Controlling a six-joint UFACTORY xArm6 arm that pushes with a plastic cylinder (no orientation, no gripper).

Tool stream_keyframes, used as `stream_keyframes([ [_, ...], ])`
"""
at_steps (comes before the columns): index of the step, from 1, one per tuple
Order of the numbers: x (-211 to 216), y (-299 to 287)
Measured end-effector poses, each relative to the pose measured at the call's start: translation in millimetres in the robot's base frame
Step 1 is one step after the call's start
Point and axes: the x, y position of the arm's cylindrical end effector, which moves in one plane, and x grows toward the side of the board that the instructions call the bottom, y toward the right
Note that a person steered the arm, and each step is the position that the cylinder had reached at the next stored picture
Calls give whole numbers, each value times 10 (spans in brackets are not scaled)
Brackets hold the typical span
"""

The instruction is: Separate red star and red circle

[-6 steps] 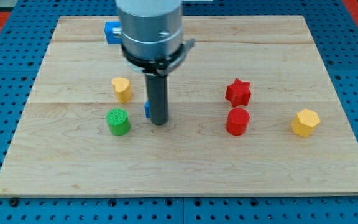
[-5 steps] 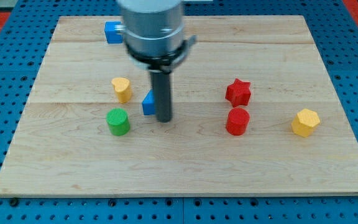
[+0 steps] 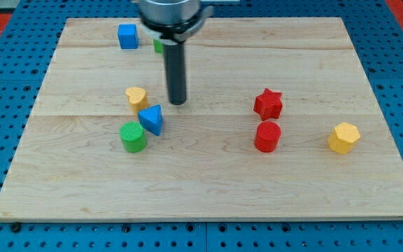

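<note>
My tip (image 3: 178,103) sits bare, touching nothing, just right of yellow block (image 3: 137,99), well left of red star (image 3: 268,103) & red circle (image 3: 267,136). Pair's close together, star above circle; separation not begun imo.

The red star (image 3: 268,103) lies flat right of the counter's middle, with the red circle (image 3: 267,136) just below it, nearly touching.
</note>
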Motion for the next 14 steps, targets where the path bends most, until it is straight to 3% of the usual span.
stream_keyframes([
  [1,146,-32],
  [2,-411,-145],
  [3,-541,-701],
  [4,-290,-935],
  [5,-243,-410],
  [6,-616,-215],
  [7,-807,911],
  [8,-469,1751],
  [9,-239,1843],
  [10,-173,845],
  [11,-183,933],
  [12,-475,1080],
  [13,-133,2045],
  [14,315,2268],
])
